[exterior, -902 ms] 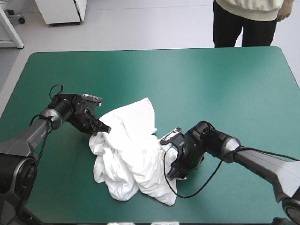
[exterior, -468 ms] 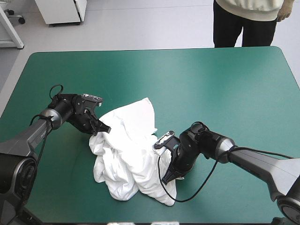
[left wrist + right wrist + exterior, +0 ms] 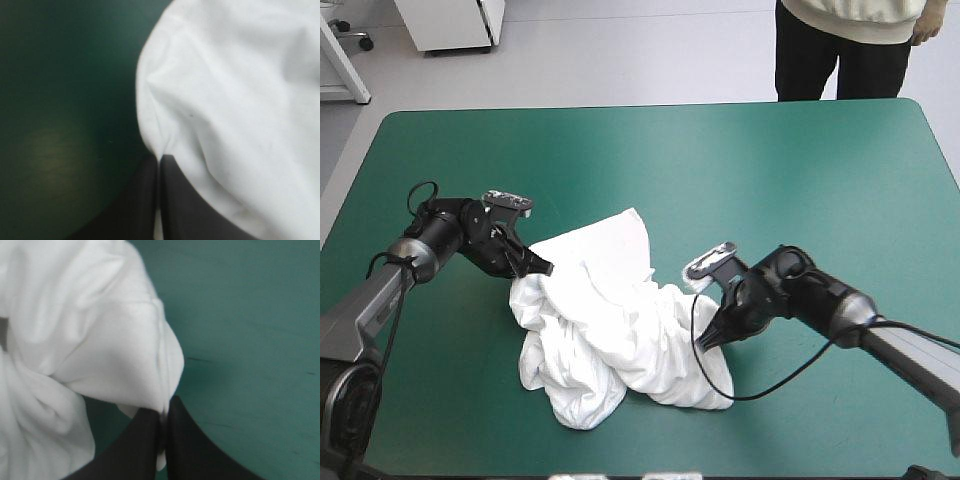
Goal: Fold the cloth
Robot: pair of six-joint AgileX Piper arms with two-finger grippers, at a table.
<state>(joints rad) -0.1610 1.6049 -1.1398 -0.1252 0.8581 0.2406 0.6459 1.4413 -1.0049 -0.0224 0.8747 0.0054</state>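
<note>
Slack is leaving the T-shirt [image 3: 605, 320], heaped on the teal-green cover [image 3: 800, 170], since my right gripper [image 3: 706, 344] and left gripper [image 3: 544, 268], both pinched tight on its edges, drew apart, likely starting the spread before folding.

White T-shirt [image 3: 610, 320], short-sleeved, crumpled in a loose heap on the teal-green cover [image 3: 770, 170], left of centre and toward the near edge. One smoother flap pointing far; a low wrinkled tongue stretching rightward.
</note>
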